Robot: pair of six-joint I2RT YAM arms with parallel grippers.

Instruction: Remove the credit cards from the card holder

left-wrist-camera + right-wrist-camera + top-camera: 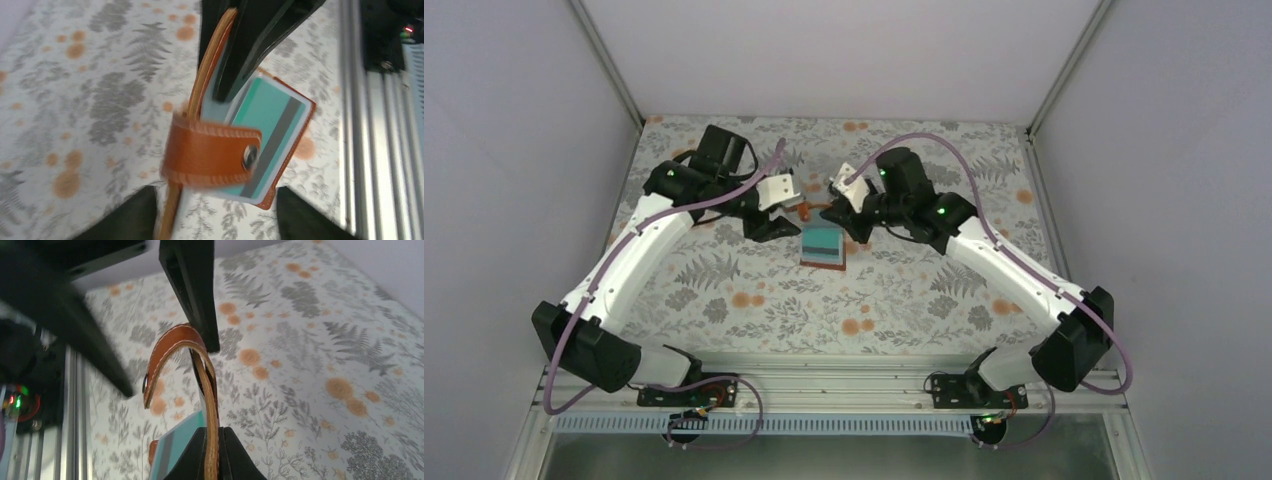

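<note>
The card holder (824, 263) is held up well above the tabletop (724, 300) between the two arms, one leather flap raised on edge and its snap strap (210, 155) curling loose. A teal-green card (267, 112) with a grey stripe shows in the pocket. The right gripper (211, 434) is clenched on the raised flap. The left gripper (779, 228) hangs released, fingers spread either side of the holder. Drawing the card well likely means the right holding firm while the left pinches only the card's exposed edge, clear of strap and leather, and slides it along the pocket. Open tabletop lies below; the metal rail (844, 378) and side walls (514, 150) stand well apart.
</note>
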